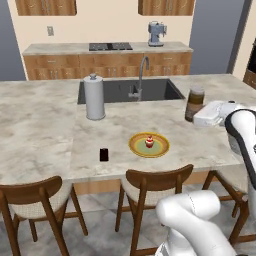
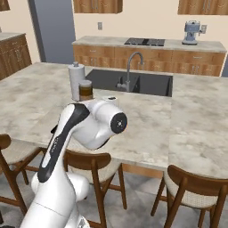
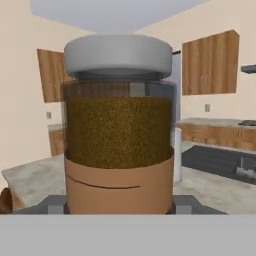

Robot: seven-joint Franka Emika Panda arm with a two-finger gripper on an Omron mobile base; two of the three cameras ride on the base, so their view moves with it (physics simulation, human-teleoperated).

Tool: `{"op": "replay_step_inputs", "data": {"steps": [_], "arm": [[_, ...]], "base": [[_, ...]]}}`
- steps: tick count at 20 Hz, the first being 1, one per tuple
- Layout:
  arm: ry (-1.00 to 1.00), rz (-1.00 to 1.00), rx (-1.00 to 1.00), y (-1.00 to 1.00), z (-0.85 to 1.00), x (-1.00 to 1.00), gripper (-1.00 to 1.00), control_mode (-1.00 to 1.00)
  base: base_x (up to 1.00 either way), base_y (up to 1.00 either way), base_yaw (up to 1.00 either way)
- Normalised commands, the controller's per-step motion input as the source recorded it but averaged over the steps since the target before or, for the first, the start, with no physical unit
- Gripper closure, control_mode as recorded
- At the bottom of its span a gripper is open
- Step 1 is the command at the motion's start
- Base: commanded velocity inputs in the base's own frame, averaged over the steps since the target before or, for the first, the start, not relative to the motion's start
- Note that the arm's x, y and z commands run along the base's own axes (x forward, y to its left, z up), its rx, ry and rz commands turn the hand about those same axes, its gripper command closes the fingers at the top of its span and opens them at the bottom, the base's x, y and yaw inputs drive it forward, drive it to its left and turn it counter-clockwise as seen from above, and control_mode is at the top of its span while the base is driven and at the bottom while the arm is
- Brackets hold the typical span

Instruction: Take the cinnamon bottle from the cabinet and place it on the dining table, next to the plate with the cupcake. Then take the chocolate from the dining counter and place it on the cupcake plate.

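The cinnamon bottle (image 1: 195, 101) is a clear jar of brown powder with a grey lid and a tan label. It stands upright at the counter surface, right of the yellow plate (image 1: 136, 145) that holds the cupcake (image 1: 149, 142). My gripper (image 1: 195, 117) reaches it from the right and is shut on its lower part. In the hand view the cinnamon bottle (image 3: 119, 135) looms close, with the gripper (image 3: 119, 206) pressed against both its sides. The bottle (image 2: 85, 90) also shows above my arm. The dark chocolate (image 1: 103, 154) lies left of the plate.
A white paper towel roll (image 1: 94, 97) stands left of the sink (image 1: 165, 90) and its faucet (image 1: 142, 75). Wooden chairs (image 1: 150, 185) line the counter's near edge. A coffee machine (image 1: 156, 34) sits on the back counter.
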Motion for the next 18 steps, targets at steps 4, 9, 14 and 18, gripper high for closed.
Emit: {"op": "replay_step_inputs", "data": {"steps": [4,9,14,18], "arm": [[0.14,0.21,0.00,-0.25,-0.41,0.31,1.00,-1.00],[0.03,0.27,0.00,-0.17,-0.51,0.22,1.00,-1.00],[0.00,0.16,0.00,-0.07,-0.59,0.17,1.00,-1.00],[0.00,0.00,0.00,-0.09,-0.45,0.36,1.00,-1.00]], "base": [[0.00,0.00,0.00],[0.00,0.00,0.00],[0.00,0.00,0.00],[0.00,0.00,0.00]]}}
